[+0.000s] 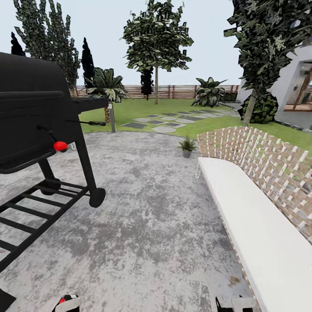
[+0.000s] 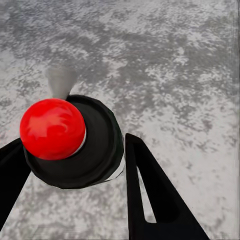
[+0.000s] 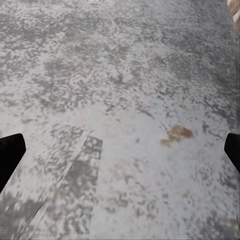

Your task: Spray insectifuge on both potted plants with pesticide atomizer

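At the bottom edge of the head view, nearest the camera, the left end effector [image 1: 66, 303] shows with a bit of red and white between dark parts, and the right end effector [image 1: 236, 303] sits apart from it over the mottled grey paved patio [image 1: 147, 225]. Ahead of the left end effector stands a black wheeled barbecue grill [image 1: 39, 125] with a red knob; beside and ahead of the right one runs a long white-cushioned bench with a woven brown-and-white back [image 1: 255, 203]. Well beyond both, at the far end of that bench, sits one potted plant, a low rosette of pointed green leaves in a small grey pot [image 1: 187, 146]. Farther off lie green lawn, stepping stones and a brown slatted wooden fence [image 1: 173, 91].

In the left wrist view, the two black fingers [image 2: 155, 195] stand close on either side of the pesticide atomizer, a dark round-bodied bottle topped with a glossy red ball [image 2: 75, 142], seen from above; they appear closed on its body, with patio beneath.

In the right wrist view, the black fingertips [image 3: 10, 150] sit at opposite edges, spread wide with nothing between them but patio.

The bottle looks small, rigid and probably light, its smooth round wall likely slippery, so a firm squeeze across the mid-body, below the head, seems the safest hold.
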Motion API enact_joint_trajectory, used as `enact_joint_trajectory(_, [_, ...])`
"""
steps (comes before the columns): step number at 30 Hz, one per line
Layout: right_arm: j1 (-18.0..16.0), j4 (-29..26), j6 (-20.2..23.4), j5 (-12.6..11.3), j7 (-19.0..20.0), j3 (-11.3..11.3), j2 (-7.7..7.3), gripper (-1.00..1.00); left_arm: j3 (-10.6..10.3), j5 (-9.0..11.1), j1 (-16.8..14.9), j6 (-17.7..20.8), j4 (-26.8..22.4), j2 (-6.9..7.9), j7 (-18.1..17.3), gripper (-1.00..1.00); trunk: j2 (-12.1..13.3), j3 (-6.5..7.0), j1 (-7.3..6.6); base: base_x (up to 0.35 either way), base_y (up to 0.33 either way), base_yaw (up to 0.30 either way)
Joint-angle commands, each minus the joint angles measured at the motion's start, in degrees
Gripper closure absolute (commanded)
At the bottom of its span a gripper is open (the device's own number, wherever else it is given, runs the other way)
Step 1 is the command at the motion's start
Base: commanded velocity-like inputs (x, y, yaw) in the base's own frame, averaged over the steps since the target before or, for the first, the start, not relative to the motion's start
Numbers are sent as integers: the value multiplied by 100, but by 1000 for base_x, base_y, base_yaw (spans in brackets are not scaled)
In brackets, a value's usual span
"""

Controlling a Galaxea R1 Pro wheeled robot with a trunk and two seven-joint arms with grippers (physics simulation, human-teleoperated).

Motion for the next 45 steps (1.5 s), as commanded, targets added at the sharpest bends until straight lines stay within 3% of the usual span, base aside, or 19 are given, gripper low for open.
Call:
enact_joint_trajectory(1, [-5, 8, -12, 56, -52, 2, 1, -100, -49, 15, -2, -15, -1, 5, 51, 100, -2, -5, 2, 309, 187, -261])
enact_joint_trajectory(16, [-5, 14, -8, 57, -28, 2, 1, -100, -49, 7, -2, -14, -1, 4, 51, 100, -2, -5, 2, 299, 202, -127])
enact_joint_trajectory(31, [-5, 7, -4, 57, -42, 2, 1, -100, -49, 8, -2, -14, -1, 4, 51, 100, -2, -5, 2, 336, 10, -6])
enact_joint_trajectory(45, [-5, 12, -7, 57, -52, 2, 28, -100, -49, 9, -2, -15, -1, 4, 51, 100, -2, -5, 2, 339, 0, -135])
